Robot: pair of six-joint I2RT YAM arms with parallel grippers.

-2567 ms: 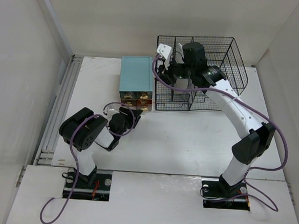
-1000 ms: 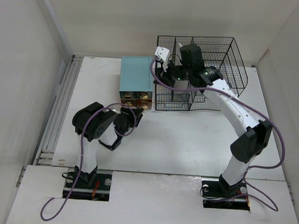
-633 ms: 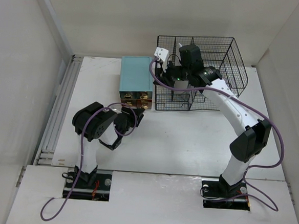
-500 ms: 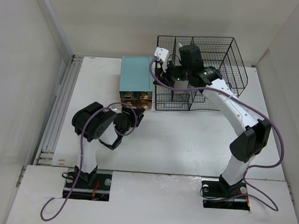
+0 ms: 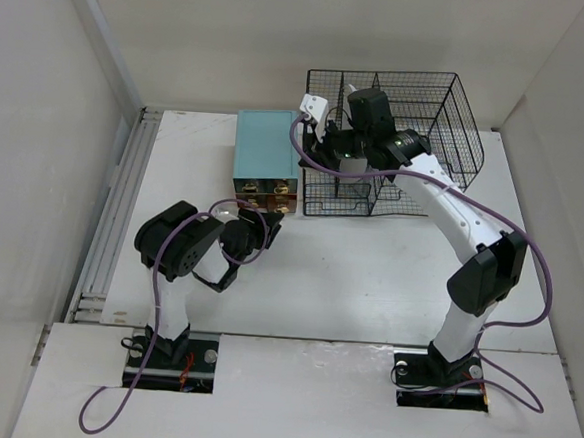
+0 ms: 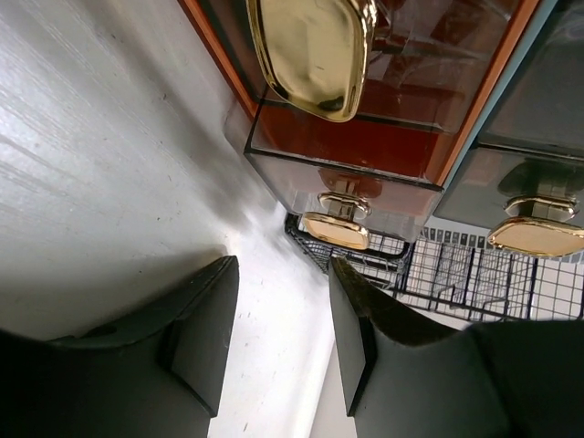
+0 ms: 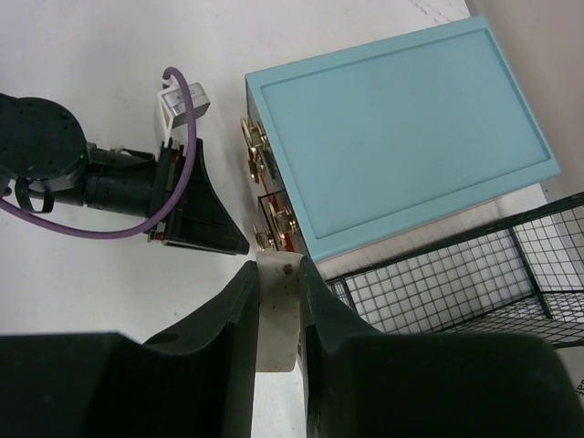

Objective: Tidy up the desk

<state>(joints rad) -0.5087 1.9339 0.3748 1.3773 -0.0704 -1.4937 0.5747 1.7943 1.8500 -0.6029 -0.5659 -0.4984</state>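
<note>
The desk (image 5: 368,274) is a white tabletop with a teal drawer box (image 5: 267,152) and a black wire rack (image 5: 419,118) at its back. My left gripper (image 6: 283,274) hovers low just in front of the box's red-brown drawers, open with nothing between its fingers. Gold handles (image 6: 336,228) face it. My right gripper (image 7: 278,269) hangs high over the rack's left end, beside the box (image 7: 392,137), shut on a small flat white block (image 7: 276,319). From the right wrist view I see the left gripper (image 7: 205,224) below.
A metal rail (image 5: 112,216) runs along the desk's left edge. White walls close in the back and both sides. The rack's mesh (image 6: 474,283) stands right beside the drawers. A white item (image 5: 351,188) lies inside the rack's left compartment.
The right gripper has drifted a little lower above the rack with the white block in it. The left arm's elbow shifted, while its gripper stays in front of the drawers.
</note>
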